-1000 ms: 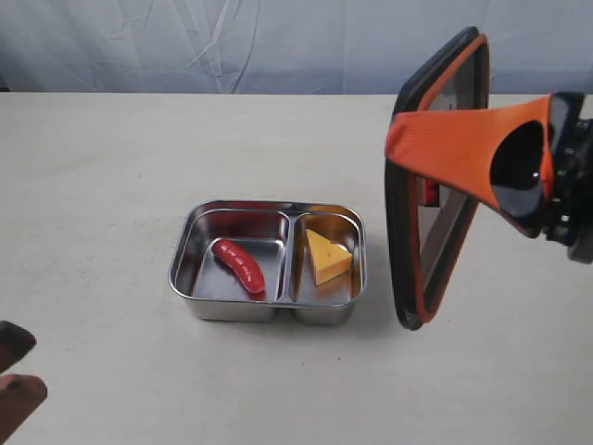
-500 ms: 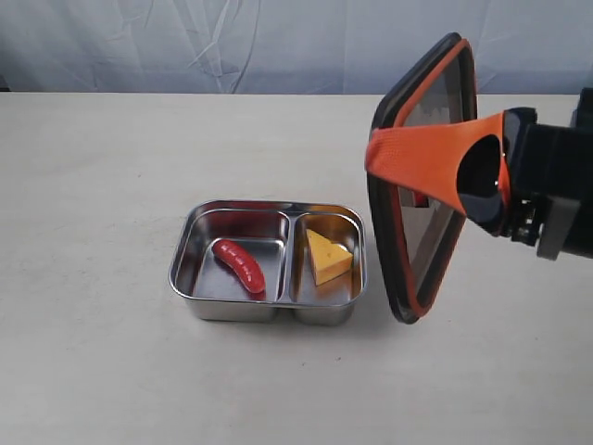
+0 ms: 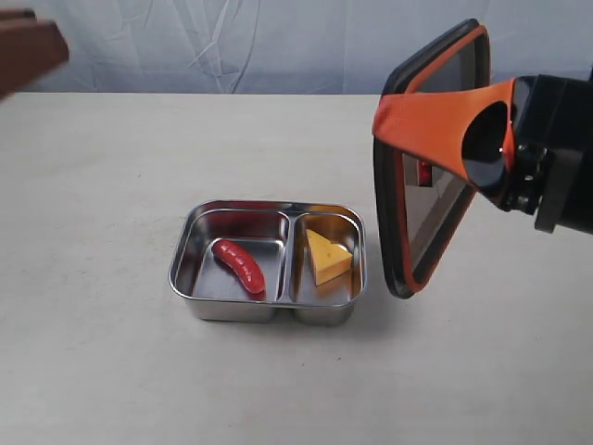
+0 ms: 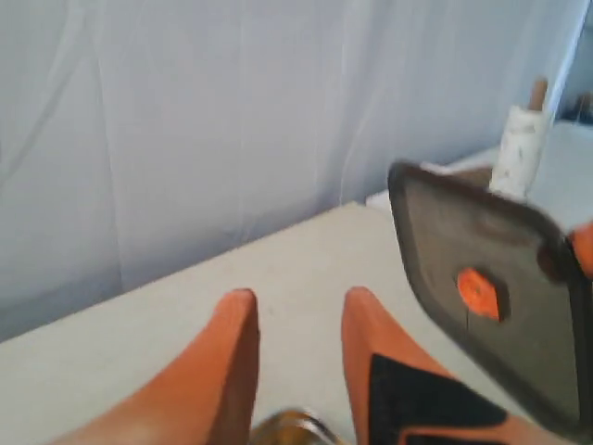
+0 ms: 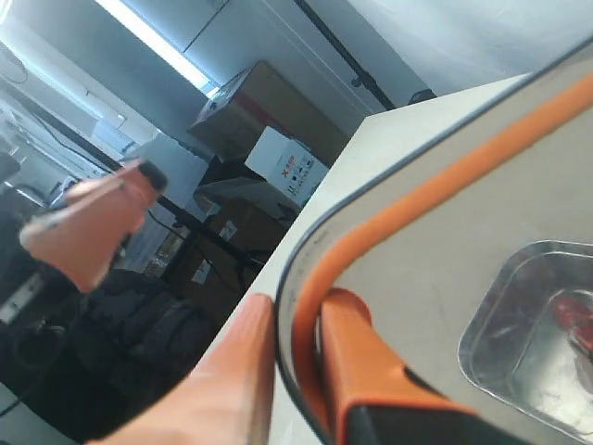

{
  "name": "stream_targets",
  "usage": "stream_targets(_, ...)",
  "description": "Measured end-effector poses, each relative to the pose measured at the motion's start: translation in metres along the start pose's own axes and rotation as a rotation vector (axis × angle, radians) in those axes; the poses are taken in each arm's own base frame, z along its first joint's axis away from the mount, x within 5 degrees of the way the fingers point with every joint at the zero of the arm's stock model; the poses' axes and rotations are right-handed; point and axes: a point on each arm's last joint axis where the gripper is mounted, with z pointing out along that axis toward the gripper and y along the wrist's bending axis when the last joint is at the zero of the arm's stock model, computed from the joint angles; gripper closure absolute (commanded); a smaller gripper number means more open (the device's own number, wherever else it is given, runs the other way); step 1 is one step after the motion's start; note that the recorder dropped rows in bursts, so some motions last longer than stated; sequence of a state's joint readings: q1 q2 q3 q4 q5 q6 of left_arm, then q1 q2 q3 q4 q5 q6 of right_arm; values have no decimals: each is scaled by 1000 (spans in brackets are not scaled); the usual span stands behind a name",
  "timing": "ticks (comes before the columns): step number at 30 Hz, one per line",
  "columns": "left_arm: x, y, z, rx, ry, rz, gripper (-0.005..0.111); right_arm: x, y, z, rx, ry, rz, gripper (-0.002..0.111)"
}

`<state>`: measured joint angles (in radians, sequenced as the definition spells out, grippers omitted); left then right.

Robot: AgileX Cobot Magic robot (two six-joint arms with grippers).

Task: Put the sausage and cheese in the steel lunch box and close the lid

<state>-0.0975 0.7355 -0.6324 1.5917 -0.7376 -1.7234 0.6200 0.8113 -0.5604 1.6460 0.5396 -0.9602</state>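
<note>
Since the right gripper [image 5: 296, 320] pinches the dark translucent, orange-sealed lid [image 3: 435, 213] nearly upright beside the shiny two-compartment steel lunch box [image 3: 178, 269] holding the red ribbed sausage [image 3: 239, 265] and yellow cheese wedge [image 3: 328, 257], tip it flat, seal down, squarely over the rim, while the left gripper [image 4: 296, 315] gapes empty.

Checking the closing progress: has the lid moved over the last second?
Yes. The lid has risen and shifted slightly toward the steel lunch box, which has not moved.
</note>
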Motion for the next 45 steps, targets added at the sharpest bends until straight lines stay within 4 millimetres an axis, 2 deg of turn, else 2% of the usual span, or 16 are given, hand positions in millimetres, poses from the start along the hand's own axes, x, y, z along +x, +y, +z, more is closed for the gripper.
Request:
stream_targets(1, -18, 3, 8, 25, -35, -2, 85, 1, 0, 0, -2, 6, -4, 109)
stream_targets(2, -27, 2, 11, 51, -48, 3, 85, 1, 0, 0, -2, 10, -9, 109)
stream_targets(5, -58, -10, 24, 350, -153, 96, 85, 2, -1, 1, 2, 28, -35, 109)
stream_targets(6, -73, -15, 23, 446, -283, 129, 85, 3, -1, 1, 0, 32, -39, 109)
stream_targets(8, -97, -17, 18, 478, -467, 95, 86, 3, 0, 1, -2, 37, -42, 109)
stream_targets(10, -108, -21, 15, 486, -507, 143, 100, 3, 0, 1, -4, 38, -42, 109)
stream_targets(11, -109, -24, 16, 464, -460, 207, 107, 3, 0, 1, -3, 39, -44, 109)
stream_targets(13, -101, -22, 21, 327, -274, 302, 107, 4, 0, 1, -6, 44, -48, 109)
stream_targets(15, -91, -11, 26, 134, -112, 286, 107, 4, 0, 1, -6, 49, -53, 109)
stream_targets(17, -88, 0, 29, 6, -82, 240, 107, 4, 0, 1, -6, 49, -53, 109)
stream_targets(20, -84, 6, 30, -46, -81, 99, 107, 4, 0, 1, -7, 50, -53, 109)
stream_targets(22, -71, 3, 33, 9, -31, -39, 107, 3, 1, 1, -18, 39, -29, 109)
stream_targets(24, -38, -12, 39, 177, 105, -135, 107, 0, 4, 1, -48, 1, 48, 109)
stream_targets(30, 40, -37, 51, 410, 393, -251, 107, 2, 10, 0, -118, 25, 58, 109)
stream_targets(32, 52, -43, 49, 457, 439, -259, 107, 2, 10, 0, -119, 25, 55, 109)
stream_targets(45, 55, -43, 49, 451, 438, -241, 107, 3, 12, 0, -135, 35, 50, 109)
